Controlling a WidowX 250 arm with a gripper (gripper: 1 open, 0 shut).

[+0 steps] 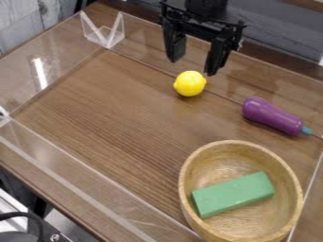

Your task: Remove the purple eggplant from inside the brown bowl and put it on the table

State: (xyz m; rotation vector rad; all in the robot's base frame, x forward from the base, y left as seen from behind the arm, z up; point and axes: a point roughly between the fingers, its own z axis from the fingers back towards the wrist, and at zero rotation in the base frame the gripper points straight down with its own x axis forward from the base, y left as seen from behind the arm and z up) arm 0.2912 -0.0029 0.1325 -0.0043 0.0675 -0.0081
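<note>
The purple eggplant [271,115] lies on the table [113,113] at the right, close to the clear wall, its thin stem tip pointing right. It is outside the brown bowl [240,190], which stands at the front right and holds a green block [232,194]. My gripper [192,57] hangs at the back of the table, fingers pointing down and open, with nothing between them. It is above and just behind a yellow lemon [190,83], well left of the eggplant.
Low clear acrylic walls [57,66] edge the tabletop on all sides. A clear folded acrylic piece [101,31] stands at the back left corner.
</note>
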